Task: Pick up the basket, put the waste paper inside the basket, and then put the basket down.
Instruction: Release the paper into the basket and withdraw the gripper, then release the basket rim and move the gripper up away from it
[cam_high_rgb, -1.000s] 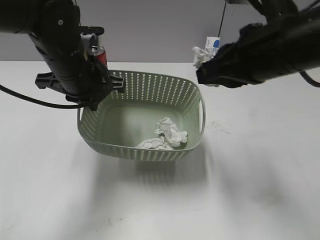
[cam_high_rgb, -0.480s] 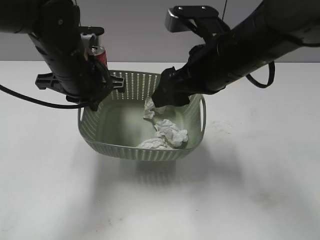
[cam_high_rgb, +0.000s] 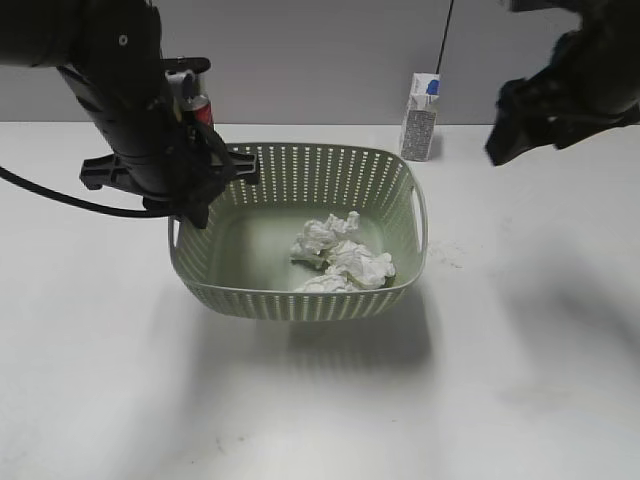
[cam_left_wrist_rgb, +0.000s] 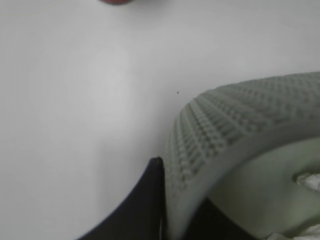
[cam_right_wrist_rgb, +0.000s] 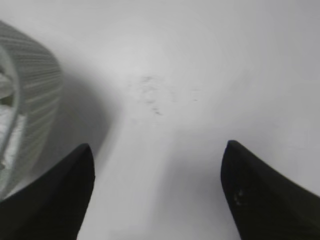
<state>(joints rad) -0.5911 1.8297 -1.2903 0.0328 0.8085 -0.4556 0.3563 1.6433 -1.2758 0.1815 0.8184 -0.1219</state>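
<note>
The pale green basket (cam_high_rgb: 300, 300) is on the white table, its shadow beneath it. Three crumpled white waste paper wads (cam_high_rgb: 340, 255) lie inside it, right of centre. My left gripper (cam_high_rgb: 190, 200) is shut on the basket's left rim; in the left wrist view one black finger presses the outside of the slotted basket wall (cam_left_wrist_rgb: 220, 125) and the left gripper (cam_left_wrist_rgb: 167, 200) clamps it. My right gripper (cam_high_rgb: 505, 140) is high at the right, away from the basket. In the right wrist view the right gripper (cam_right_wrist_rgb: 157, 150) is open and empty, with the basket's edge (cam_right_wrist_rgb: 35, 100) at the left.
A white-and-blue carton (cam_high_rgb: 420, 115) stands upright behind the basket's right corner. A red can (cam_high_rgb: 200, 108) stands behind my left arm and shows at the top of the left wrist view (cam_left_wrist_rgb: 117, 1). White table (cam_high_rgb: 500, 380) spreads in front and to the right.
My right gripper let a third paper wad go into the basket and pulled back up to the right, now empty. The basket shifted slightly right in my left gripper.
</note>
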